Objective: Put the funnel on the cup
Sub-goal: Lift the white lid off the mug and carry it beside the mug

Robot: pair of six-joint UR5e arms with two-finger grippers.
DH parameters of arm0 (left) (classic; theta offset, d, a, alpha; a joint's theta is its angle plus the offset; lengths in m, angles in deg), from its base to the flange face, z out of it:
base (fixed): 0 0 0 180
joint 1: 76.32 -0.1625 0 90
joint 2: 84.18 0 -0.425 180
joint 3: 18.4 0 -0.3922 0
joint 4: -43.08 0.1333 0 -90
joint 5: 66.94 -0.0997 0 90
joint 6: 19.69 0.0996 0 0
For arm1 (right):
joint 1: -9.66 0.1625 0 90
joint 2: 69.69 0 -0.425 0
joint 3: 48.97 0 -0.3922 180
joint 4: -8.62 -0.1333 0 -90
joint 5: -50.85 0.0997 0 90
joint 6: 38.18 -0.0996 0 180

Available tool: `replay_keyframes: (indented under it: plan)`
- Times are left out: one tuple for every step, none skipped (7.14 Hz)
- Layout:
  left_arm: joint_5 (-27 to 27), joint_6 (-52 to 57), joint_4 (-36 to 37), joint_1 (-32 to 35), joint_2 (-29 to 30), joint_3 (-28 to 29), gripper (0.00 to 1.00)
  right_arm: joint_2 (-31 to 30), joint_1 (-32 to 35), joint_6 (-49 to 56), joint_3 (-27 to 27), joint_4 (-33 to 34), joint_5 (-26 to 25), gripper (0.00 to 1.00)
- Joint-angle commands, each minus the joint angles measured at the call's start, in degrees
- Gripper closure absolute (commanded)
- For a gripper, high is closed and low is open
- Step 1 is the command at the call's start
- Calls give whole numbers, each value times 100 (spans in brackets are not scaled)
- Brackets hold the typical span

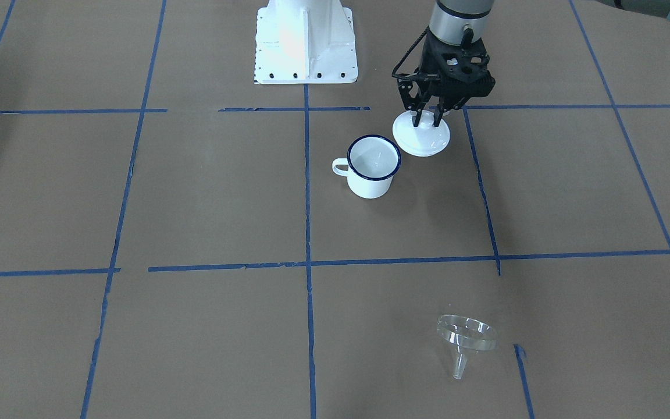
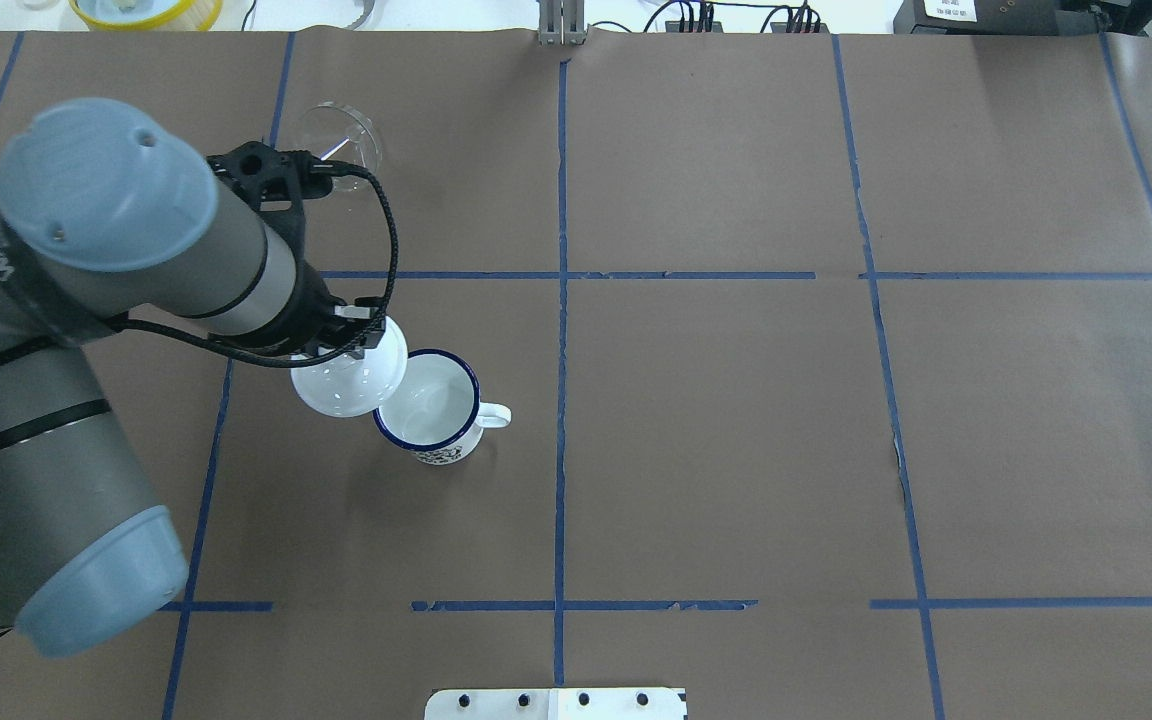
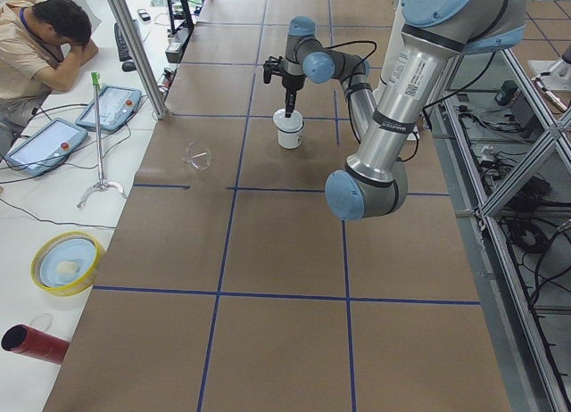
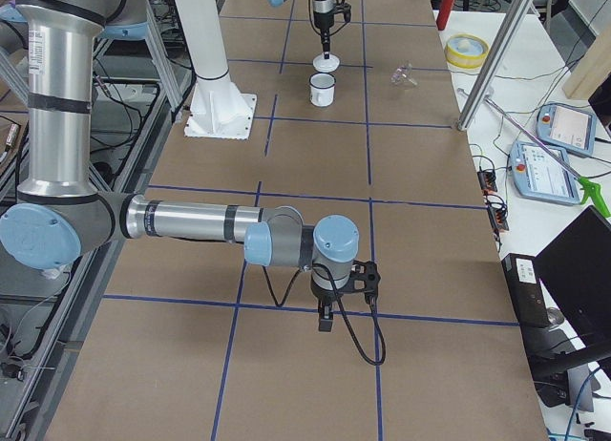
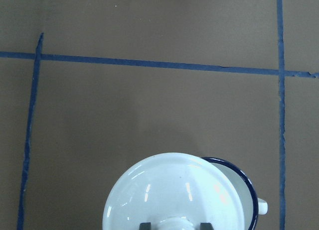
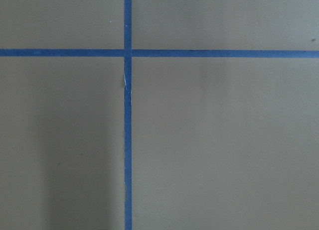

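Note:
The cup (image 1: 373, 166) is a white mug with a dark blue rim, upright and open on the brown table; it also shows in the overhead view (image 2: 428, 407). My left gripper (image 1: 428, 116) is shut on the knob of a white round lid (image 1: 422, 138) and holds it just beside and slightly over the cup's rim, as the left wrist view (image 5: 174, 195) shows. The clear funnel (image 1: 464, 337) lies on its side on the table, far from the cup and apart from both grippers. My right gripper (image 4: 326, 322) points down over bare table; I cannot tell whether it is open or closed.
The white robot base (image 1: 306, 43) stands behind the cup. Blue tape lines (image 1: 307, 192) cross the brown table. A yellow bowl (image 3: 67, 260) and a red tube (image 3: 31, 342) sit off the table's far side, near a seated operator (image 3: 45, 37).

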Motion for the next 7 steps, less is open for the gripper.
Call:
replay_keyframes:
  plan:
    - [10,357,-798,24,-1037,-68,100,0,0,0,0,0,0,0]
    - [10,348,-1623,16,-1485,212,100,0,0,0,0,0,0,0]
    - [10,287,-2493,-19,-1559,798,100,0,0,0,0,0,0,0]
    - [10,286,-2710,-63,-1508,1230,100,0,0,0,0,0,0,0]
    - [10,295,-2799,-72,-1473,1382,100,0,0,0,0,0,0,0]
    - [10,312,-2818,-81,-1429,1471,100,0,0,0,0,0,0,0]
    - [10,304,-2809,-99,-1324,1498,100,0,0,0,0,0,0,0]
